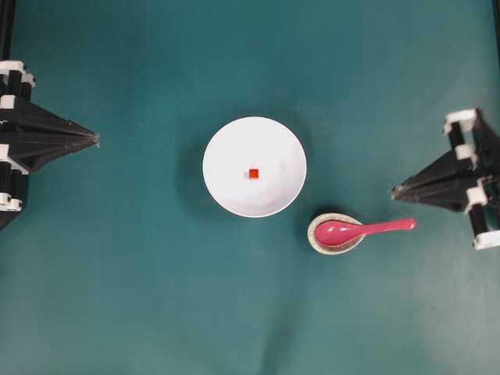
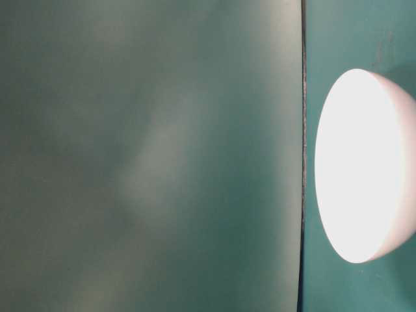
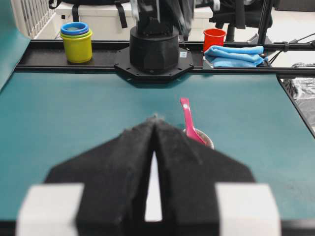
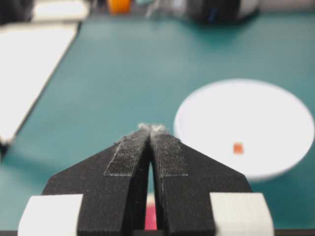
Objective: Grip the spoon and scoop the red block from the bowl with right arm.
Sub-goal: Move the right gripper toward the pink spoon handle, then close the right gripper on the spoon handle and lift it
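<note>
Overhead: red block (image 1: 254, 173) centred in bowl (image 1: 255, 166); spoon (image 1: 362, 230) propped in small speckled dish (image 1: 336, 233), just right of bowl. Right gripper (image 1: 395, 189) and left gripper (image 1: 97, 139) both pinched together, holding nothing. Table-level: bowl overexposed, cropped by frame edge.

bowl (image 1: 234, 148): plain white | red block (image 1: 254, 173): red-orange | spoon (image 1: 363, 230): glossy pink-magenta | small dish (image 1: 316, 241): beige, speckled, perhaps darker at rim | table (image 1: 117, 297): dark teal | left gripper (image 1: 95, 139) and right gripper (image 1: 395, 189): black, white brackets | stacked cups (image 3: 76, 42): yellow, blue on top | cup (image 3: 214, 38): red | cloth (image 3: 234, 55): light blue
</note>
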